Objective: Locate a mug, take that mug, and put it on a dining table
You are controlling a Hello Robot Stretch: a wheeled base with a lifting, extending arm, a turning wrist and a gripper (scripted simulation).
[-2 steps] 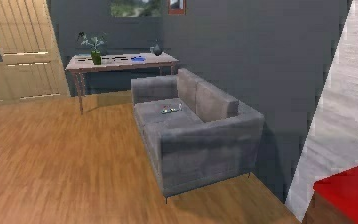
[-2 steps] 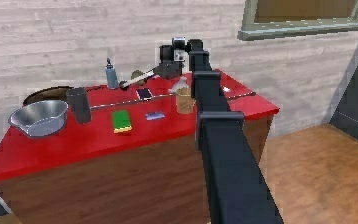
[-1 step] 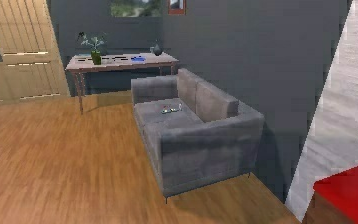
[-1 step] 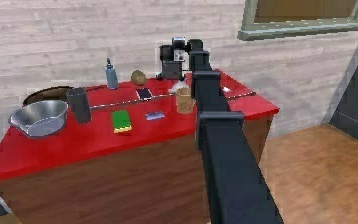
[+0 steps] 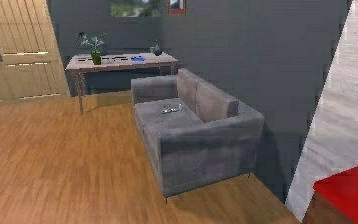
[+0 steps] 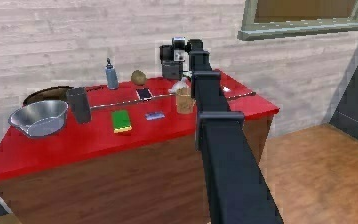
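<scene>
Arm (image 6: pixel 227 150) reaches out over the red counter (image 6: pixel 47 150), with the gripper (image 6: pixel 171 68) up near the back wall. The only mug-ish thing I can spot is a tan cup-like blob (image 6: pixel 184 101) at about 5 o'clock from the gripper, right by the arm's left edge, seemingly on the counter. It looks upright, long axis vertical, but I can't tell which way a handle points. Can't tell how the fingers are set either, or whether they've got anything. From the gripper, the steel bowl (image 6: pixel 42 117) is at 8 o'clock and the green sponge (image 6: pixel 122 122) at 7.
</scene>
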